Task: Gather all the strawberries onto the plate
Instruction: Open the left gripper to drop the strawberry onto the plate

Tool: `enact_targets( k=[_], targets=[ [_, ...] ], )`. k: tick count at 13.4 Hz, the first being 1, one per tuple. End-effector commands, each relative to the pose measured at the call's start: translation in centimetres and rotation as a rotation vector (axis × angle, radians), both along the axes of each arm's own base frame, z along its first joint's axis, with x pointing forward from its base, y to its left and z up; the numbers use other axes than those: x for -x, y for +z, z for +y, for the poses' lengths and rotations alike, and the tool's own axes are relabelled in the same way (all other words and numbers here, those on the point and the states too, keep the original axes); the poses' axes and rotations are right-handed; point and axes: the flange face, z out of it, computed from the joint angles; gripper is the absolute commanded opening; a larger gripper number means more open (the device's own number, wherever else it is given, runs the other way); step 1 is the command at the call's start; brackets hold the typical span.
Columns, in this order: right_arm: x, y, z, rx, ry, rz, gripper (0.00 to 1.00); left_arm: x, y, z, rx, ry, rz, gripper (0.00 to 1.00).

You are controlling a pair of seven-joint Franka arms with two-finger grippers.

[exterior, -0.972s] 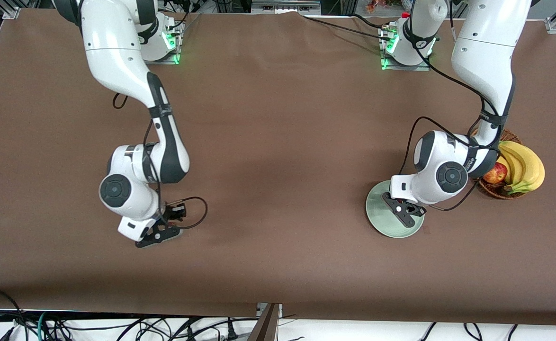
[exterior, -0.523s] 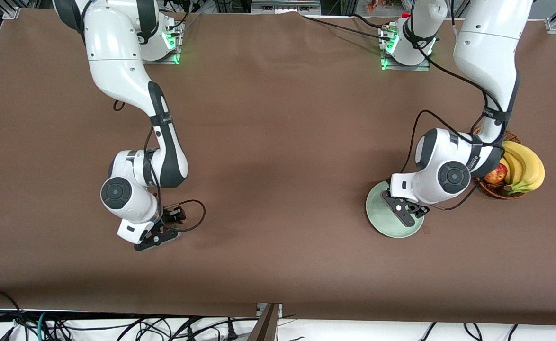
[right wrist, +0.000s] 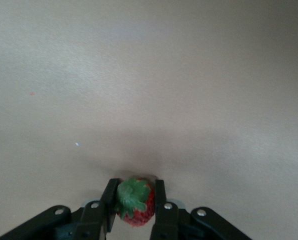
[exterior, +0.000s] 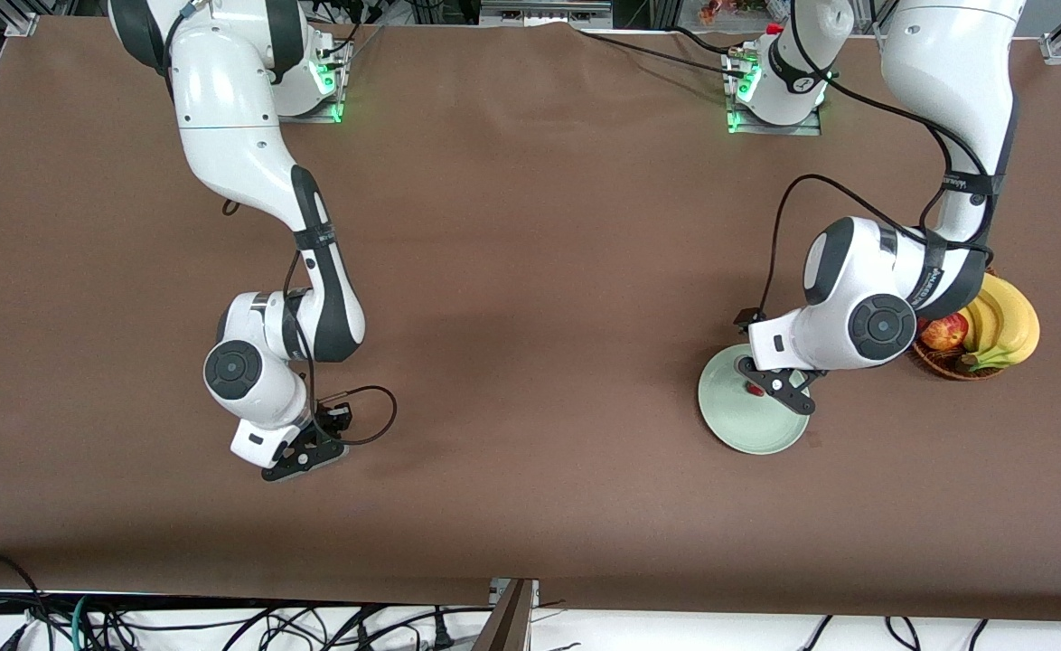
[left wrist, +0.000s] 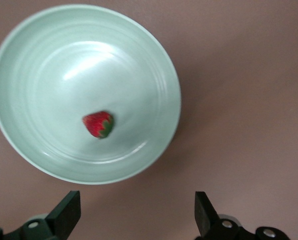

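The pale mint-green plate [exterior: 770,434] lies toward the left arm's end of the table, also in the left wrist view [left wrist: 34,60]. One strawberry [exterior: 754,391] lies in it, shown in the left wrist view [left wrist: 99,124] with its green cap. My left gripper [exterior: 776,387] hangs open and empty above the plate's rim [left wrist: 136,212]. My right gripper [exterior: 303,458] is low over the table toward the right arm's end. In the right wrist view it [right wrist: 134,202] is shut on a strawberry [right wrist: 135,201] with a green leafy cap. A third strawberry is not in view.
A brown wicker basket [exterior: 942,362] with a red-yellow apple [exterior: 943,332] and bananas [exterior: 1000,321] stands beside the plate, toward the left arm's end. The brown table cloth [exterior: 530,298] spans the middle.
My left gripper has risen and drawn back from over the plate, and the strawberry now lies uncovered in it. My right gripper has shifted only slightly, still low over the table.
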Motion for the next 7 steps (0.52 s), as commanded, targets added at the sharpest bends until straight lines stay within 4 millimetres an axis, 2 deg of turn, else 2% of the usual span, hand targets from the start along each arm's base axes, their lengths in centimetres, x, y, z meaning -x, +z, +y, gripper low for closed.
enact_targets(
  k=[1, 4, 5, 7],
  targets=[
    [1.0, 1.7, 3.3, -0.079, -0.068, 0.08, 0.05, 0.6, 1.1, -0.3, 0.008, 0.092, 0.031, 1.0],
    [2.8, 6.7, 12.4, -0.123, -0.217, 0.143, 0.06, 1.0, 1.2, -0.4, -0.011, 0.142, 0.053, 1.0],
    [3.6, 7.5, 15.2, -0.138, -0.254, 0.142, 0.06, 1.2, 1.2, -0.6, -0.022, 0.162, 0.067, 1.0],
    [6.3, 7.1, 20.9, -0.176, -0.338, 0.167, 0.06, 1.2, 2.1, -1.4, -0.024, 0.188, 0.056, 1.0]
  ],
)
